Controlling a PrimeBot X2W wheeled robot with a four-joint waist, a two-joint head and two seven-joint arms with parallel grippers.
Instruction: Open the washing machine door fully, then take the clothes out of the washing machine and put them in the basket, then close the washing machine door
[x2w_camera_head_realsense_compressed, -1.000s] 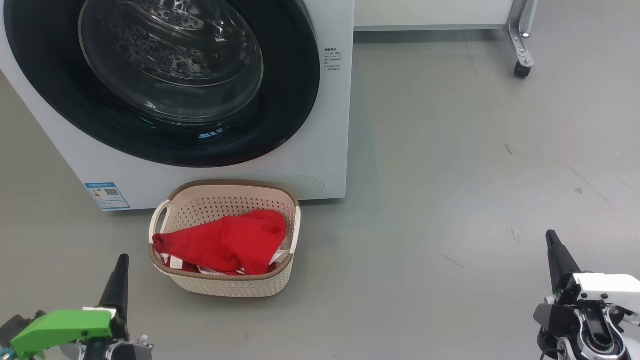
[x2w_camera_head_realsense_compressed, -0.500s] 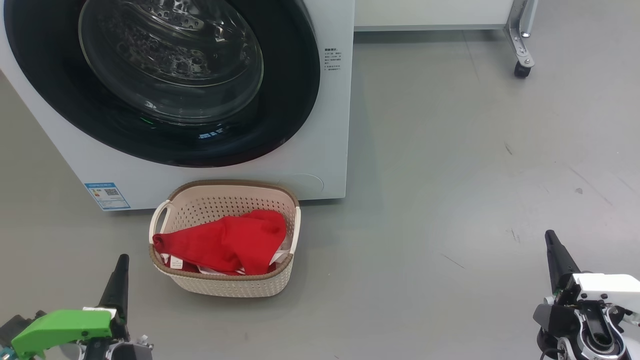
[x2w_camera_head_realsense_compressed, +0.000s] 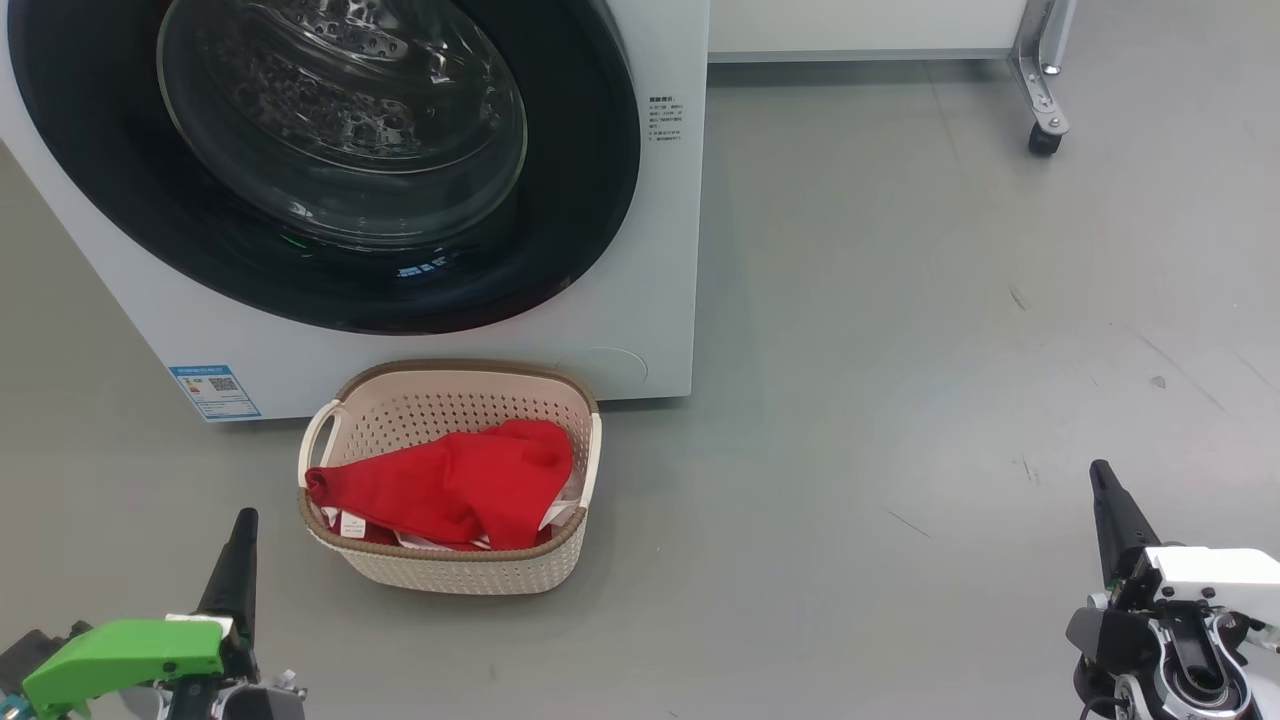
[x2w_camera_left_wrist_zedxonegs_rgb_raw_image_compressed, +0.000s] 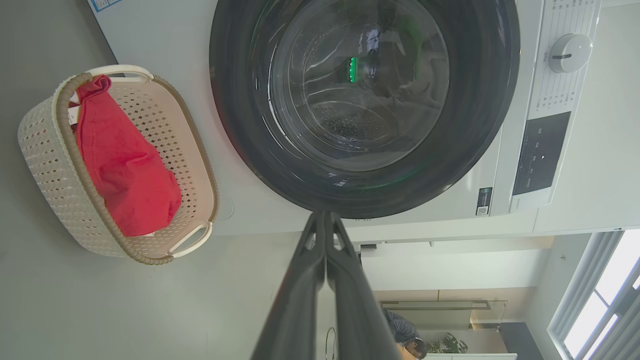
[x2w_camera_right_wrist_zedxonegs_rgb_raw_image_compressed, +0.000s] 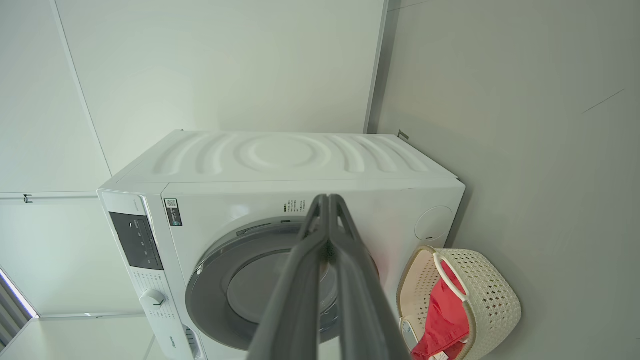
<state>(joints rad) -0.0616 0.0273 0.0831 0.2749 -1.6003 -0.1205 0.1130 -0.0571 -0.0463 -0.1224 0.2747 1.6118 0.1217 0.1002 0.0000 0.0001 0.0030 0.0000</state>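
Head view: red clothes (x2w_camera_head_realsense_compressed: 450, 485) in basket (x2w_camera_head_realsense_compressed: 462, 572)

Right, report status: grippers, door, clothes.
Left gripper and right gripper shut, empty, held low. Washing machine door closed. Clothes in the basket, which stands on the floor below the door.

The floor (x2w_camera_head_realsense_compressed: 950, 300) is smooth grey with a dull sheen, marked here and there by dark scuffs (x2w_camera_head_realsense_compressed: 1157, 381) and a thin scratch (x2w_camera_head_realsense_compressed: 905, 522). At the far side stands a white piece of furniture (x2w_camera_head_realsense_compressed: 860, 25) on a metal leg (x2w_camera_head_realsense_compressed: 1040, 60) that ends in a small black caster (x2w_camera_head_realsense_compressed: 1043, 140). The walls (x2w_camera_right_wrist_zedxonegs_rgb_raw_image_compressed: 225, 65) are plain white panels with thin seams between them. Further off, daylight comes in bright through a window (x2w_camera_left_wrist_zedxonegs_rgb_raw_image_compressed: 595, 315) with slanted slats. Near it are a green plant (x2w_camera_left_wrist_zedxonegs_rgb_raw_image_compressed: 442, 346) and a person (x2w_camera_left_wrist_zedxonegs_rgb_raw_image_compressed: 402, 330) in dark clothing.
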